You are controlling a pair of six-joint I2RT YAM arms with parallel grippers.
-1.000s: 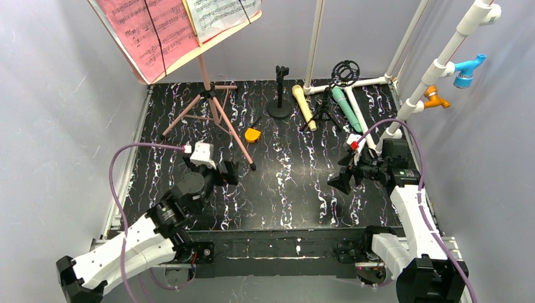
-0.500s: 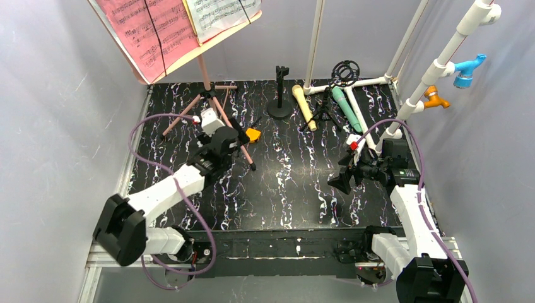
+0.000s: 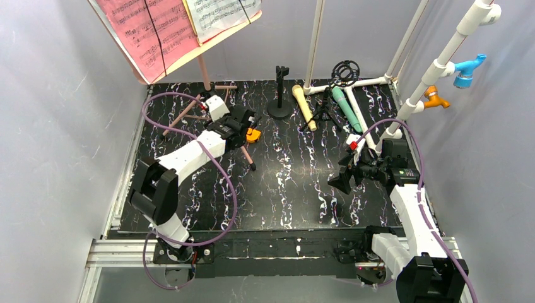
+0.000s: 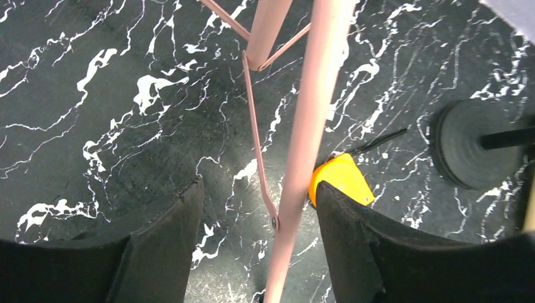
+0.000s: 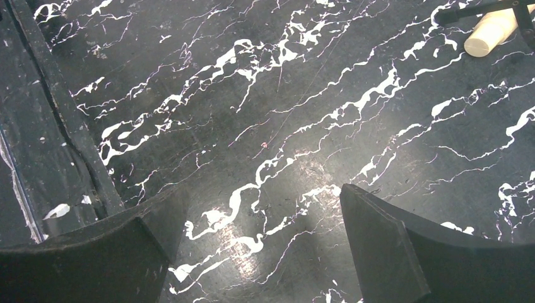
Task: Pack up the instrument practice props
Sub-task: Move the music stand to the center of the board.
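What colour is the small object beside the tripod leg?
The object is orange-yellow, clearest in the left wrist view.

Two microphones (image 3: 304, 107) (image 3: 347, 110), two music sheets (image 3: 151, 31) (image 3: 217, 12), three stands (image 3: 203, 69).

I saw my right gripper (image 5: 258, 202) hanging over the black marbled desk (image 5: 284, 95), jaws spread wide, while the butt of the beige microphone (image 5: 493, 30) poked in at the top right corner
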